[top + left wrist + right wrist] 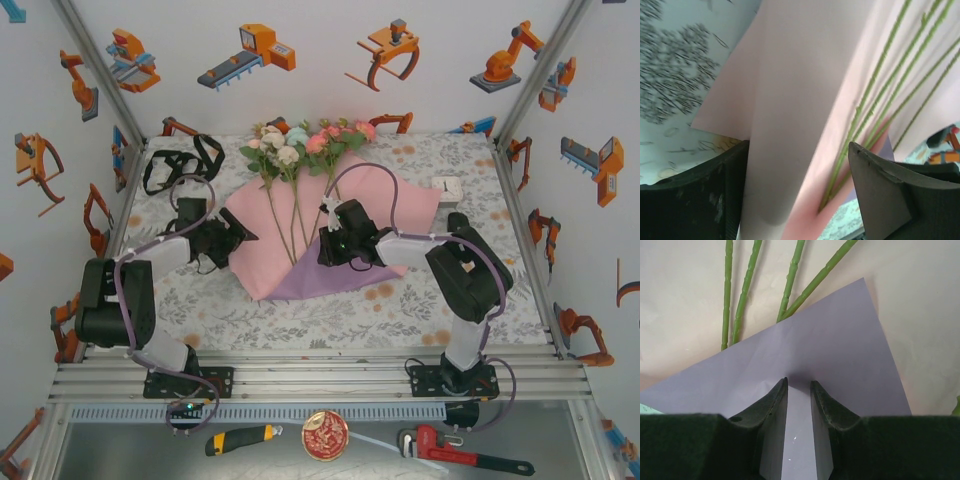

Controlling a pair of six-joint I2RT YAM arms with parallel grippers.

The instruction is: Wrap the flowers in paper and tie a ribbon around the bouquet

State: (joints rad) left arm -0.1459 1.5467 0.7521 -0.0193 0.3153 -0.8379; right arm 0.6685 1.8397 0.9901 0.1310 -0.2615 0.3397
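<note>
The flowers [300,150] lie on the paper [395,200], which is spread pink side up on the tablecloth [440,290]. Their blooms pass the paper's far edge and their stems [745,290] run down its middle. Wrapping looks barely begun. The paper's near corner is turned over as a lilac flap [310,282] covering the stem ends, and no cone is formed yet. The right gripper [799,384] sits on that flap, its fingers only narrowly parted and their tips down on the lilac surface. Whether they pinch it I cannot tell. At the paper's left side the left gripper [799,150] has its fingers spread wide around a raised curl of the sheet, apparently ready to bring that side over the stems. The ribbon [180,165] lies in a loose heap well beyond the paper's far-left corner, so both rolling and tying remain.
</note>
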